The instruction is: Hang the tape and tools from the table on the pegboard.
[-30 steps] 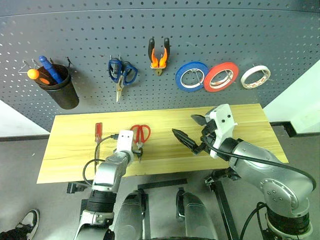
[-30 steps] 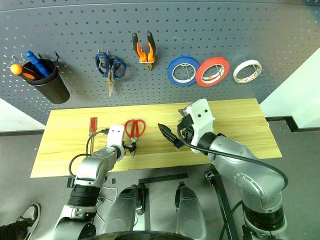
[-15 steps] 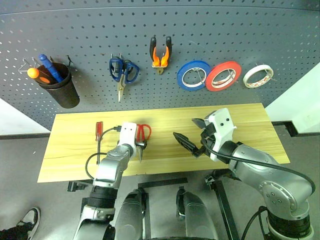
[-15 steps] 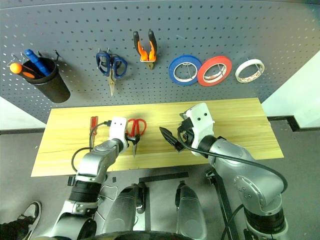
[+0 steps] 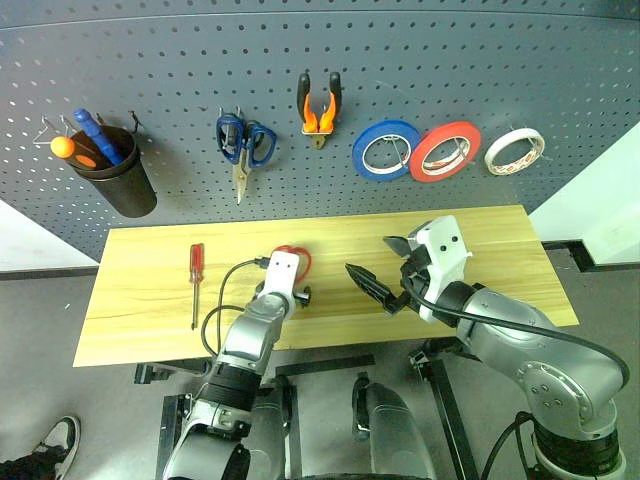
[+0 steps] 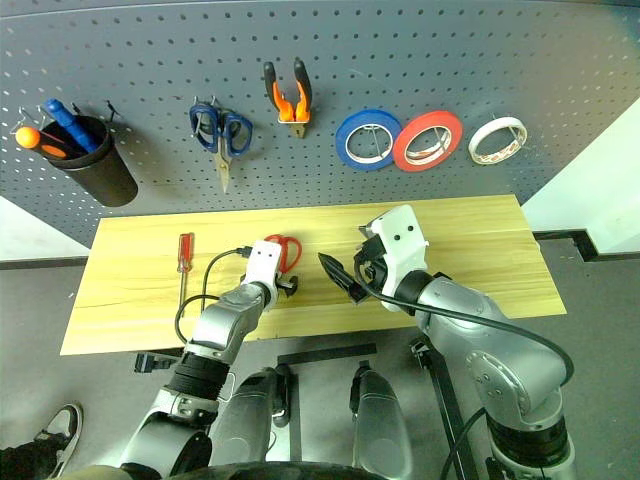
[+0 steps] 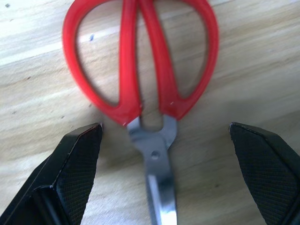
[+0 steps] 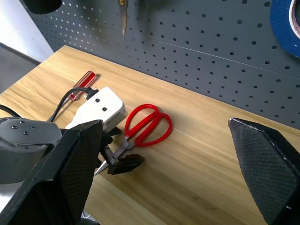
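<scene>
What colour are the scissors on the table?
Red handles, steel blades: the scissors show best in the left wrist view.

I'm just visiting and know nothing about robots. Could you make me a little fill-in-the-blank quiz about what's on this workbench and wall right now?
1. The left gripper has its open fingers on either side of the red-handled ____.
2. On the table, the screwdriver has a ____ handle.
3. The whitish tape hangs on the ____.
4. On the pegboard, the pliers hang between the blue roll and the ____-handled scissors.

Missing words: scissors; red; pegboard; blue

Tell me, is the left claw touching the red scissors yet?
Apart. In the left wrist view the open left claw straddles the red scissors, bare table showing between each finger and the blades.
</scene>
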Robot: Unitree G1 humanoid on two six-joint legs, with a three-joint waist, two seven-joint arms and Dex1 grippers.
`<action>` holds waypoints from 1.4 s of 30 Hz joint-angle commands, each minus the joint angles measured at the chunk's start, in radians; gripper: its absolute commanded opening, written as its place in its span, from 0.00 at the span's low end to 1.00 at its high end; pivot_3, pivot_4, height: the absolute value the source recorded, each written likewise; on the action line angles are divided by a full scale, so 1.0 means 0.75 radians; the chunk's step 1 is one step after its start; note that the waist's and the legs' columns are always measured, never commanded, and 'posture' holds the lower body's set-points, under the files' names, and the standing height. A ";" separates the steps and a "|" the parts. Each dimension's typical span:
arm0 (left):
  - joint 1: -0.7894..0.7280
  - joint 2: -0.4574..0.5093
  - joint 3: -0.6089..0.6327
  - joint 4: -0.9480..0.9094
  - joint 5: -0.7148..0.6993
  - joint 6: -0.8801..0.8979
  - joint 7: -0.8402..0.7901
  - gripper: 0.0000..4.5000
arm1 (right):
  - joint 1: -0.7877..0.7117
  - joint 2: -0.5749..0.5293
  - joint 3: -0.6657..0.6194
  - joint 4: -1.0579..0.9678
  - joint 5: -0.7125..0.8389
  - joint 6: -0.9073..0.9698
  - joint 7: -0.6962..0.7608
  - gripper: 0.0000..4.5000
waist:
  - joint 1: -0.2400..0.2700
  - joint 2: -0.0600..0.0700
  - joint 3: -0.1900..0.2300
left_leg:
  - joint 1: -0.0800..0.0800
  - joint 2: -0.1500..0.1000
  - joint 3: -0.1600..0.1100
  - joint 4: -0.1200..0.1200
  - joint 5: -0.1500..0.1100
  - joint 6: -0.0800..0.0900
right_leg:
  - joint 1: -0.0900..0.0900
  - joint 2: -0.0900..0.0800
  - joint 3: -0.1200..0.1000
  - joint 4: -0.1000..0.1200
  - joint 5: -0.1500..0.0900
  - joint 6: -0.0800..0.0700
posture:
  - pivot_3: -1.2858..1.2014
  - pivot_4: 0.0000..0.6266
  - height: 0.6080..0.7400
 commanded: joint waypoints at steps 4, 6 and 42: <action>0.046 -0.001 -0.010 0.027 0.022 0.040 0.010 0.91 | -0.003 -0.001 0.001 -0.042 -0.016 -0.025 -0.001 1.00 | 0.000 0.000 0.000 | 0.000 0.000 0.000 0.000 0.000 0.000 | 0.000 0.000 0.000 0.000 0.000 -0.001 | 0.52 0.47 0.82; 0.047 -0.003 -0.009 0.041 0.024 0.036 0.010 0.80 | -0.005 0.000 0.001 -0.041 -0.020 -0.025 0.002 1.00 | 0.000 0.000 0.000 | 0.000 0.000 0.000 0.000 0.000 0.000 | 0.000 0.000 0.000 0.000 0.000 -0.001 | 0.52 0.47 0.82; 0.178 0.219 -0.277 -0.267 0.305 -0.580 -0.050 0.23 | -0.078 -0.032 0.010 0.105 -0.213 -0.194 0.107 1.00 | 0.001 0.001 -0.007 | -0.003 -0.003 0.006 0.000 0.000 0.000 | 0.000 0.000 -0.002 -0.002 0.003 0.005 | 0.52 0.26 0.82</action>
